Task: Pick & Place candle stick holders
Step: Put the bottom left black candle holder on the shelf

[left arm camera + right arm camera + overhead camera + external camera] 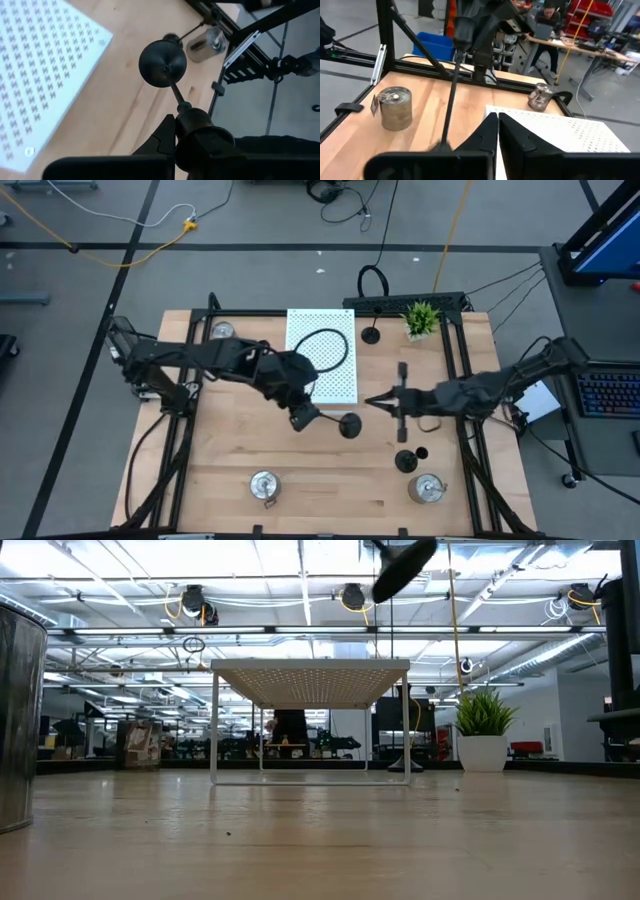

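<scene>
My left gripper [303, 416] is over the table's middle, shut on a matte black goblet-shaped candle stick holder [345, 424], whose round base [162, 62] points toward the table's right. My right gripper [372, 401] is shut and empty, just right of that base, pointing left. Two other black holders stand on their bases at the far side [370, 335] and near right [405, 462]. Silver holders stand at the far left [222, 330], near left [264, 485] and near right [428, 488]. My left gripper pinches the black holder's cup end [199, 124] between its two fingers; the gripper body hides the exact contact. The stem [175, 90] sticks out ahead of the fingers, along them. The holder slants down toward its base, lifted clear of the table, as the low view [405, 565] shows.
A white perforated board [320, 355] stands on legs at the far middle, with a black cable loop above it. A small green potted plant [421, 318] stands at the far right. Black frame rails run along the table's left and right sides. A person sits beyond the table [551, 12].
</scene>
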`<state>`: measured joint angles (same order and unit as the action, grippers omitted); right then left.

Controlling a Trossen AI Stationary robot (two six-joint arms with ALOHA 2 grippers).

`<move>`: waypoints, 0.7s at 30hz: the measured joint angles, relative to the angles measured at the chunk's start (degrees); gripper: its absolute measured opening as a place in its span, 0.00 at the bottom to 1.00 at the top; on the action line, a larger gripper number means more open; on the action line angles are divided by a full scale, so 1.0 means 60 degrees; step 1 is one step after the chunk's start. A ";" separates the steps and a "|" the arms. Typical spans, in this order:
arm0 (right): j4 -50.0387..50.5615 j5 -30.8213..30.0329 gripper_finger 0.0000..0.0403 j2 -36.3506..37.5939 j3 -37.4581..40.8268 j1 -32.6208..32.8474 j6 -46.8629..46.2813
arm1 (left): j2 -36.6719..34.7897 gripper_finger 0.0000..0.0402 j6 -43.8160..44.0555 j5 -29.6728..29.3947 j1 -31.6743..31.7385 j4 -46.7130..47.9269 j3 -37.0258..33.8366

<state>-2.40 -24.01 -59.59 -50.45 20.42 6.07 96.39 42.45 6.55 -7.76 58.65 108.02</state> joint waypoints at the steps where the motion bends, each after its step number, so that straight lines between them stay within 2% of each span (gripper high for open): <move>1: 0.0046 0.0113 0.04 -0.0214 -0.0173 -0.0120 -0.0003 | 0.0101 0.04 -0.0121 -0.0017 0.0020 -0.0048 0.0103; 8: 0.0739 0.1057 0.21 -0.1445 -0.1307 -0.0610 -0.0106 | 0.0483 0.04 -0.0531 -0.0557 0.0145 -0.0191 0.0231; 15: 0.2063 0.1009 0.41 -0.2299 -0.2231 -0.0761 -0.0757 | 0.0465 0.04 -0.0632 -0.1367 0.0334 -0.0276 0.0235; 21: 0.2066 0.1006 0.45 -0.2658 -0.2460 -0.1081 -0.0887 | 0.0465 0.04 -0.0634 -0.1356 0.0366 -0.0303 0.0235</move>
<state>9.99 -17.97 -75.54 -65.21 13.93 0.74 99.18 38.64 -1.58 -5.56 56.83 109.43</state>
